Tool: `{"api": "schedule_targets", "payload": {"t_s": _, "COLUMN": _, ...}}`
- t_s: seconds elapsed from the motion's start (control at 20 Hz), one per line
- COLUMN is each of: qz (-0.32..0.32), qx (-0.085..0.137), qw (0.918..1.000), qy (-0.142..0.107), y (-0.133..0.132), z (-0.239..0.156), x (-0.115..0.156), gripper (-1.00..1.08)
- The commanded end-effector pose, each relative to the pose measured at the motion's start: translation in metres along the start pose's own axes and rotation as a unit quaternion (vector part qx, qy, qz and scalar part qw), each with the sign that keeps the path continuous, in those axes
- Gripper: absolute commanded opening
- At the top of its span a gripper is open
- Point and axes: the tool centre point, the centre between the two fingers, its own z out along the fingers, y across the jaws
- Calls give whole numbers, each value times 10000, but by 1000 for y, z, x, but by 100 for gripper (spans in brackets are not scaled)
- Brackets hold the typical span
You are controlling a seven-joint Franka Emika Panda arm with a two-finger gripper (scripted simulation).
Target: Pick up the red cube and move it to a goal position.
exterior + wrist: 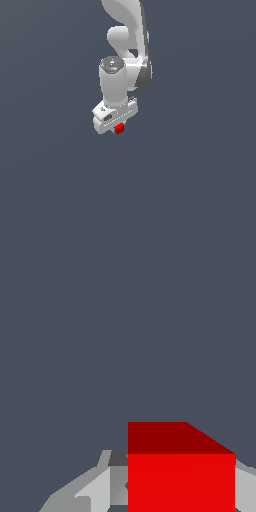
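The red cube (119, 130) is a tiny bright red block sticking out just under the white gripper (118, 127) in the exterior view. In the wrist view the red cube (181, 476) fills the space between the two grey fingers (97, 488), which press on its sides. The gripper is shut on the cube. The fingertips themselves are hidden by the hand in the exterior view. Whether the cube is lifted off the floor cannot be told.
The white arm (127, 45) reaches in from the top of the exterior view. A plain dark grey-blue surface (200, 190) surrounds the gripper on all sides. No other objects or markers show.
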Motion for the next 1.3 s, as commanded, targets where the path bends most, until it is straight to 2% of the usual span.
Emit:
{"api": "schedule_targets", "payload": {"t_s": 0.0, "qz": -3, "qx": -1, "qw": 10000, "qy": 5, "y": -2, "z": -29, "x": -1, "gripper": -100}}
{"api": "schedule_targets", "payload": {"t_s": 0.7, "qz": -5, "qx": 2, "qw": 10000, "qy": 7, "y": -7, "z": -168, "x": -7, "gripper": -100}}
{"api": "schedule_targets", "payload": {"t_s": 0.95, "qz": -1, "qx": 1, "qw": 10000, "qy": 8, "y": -7, "z": -198, "x": -7, "gripper": -100}}
{"api": "schedule_targets", "payload": {"t_s": 1.25, "qz": 1, "qx": -1, "qw": 10000, "qy": 6, "y": -6, "z": -216, "x": -7, "gripper": -100}}
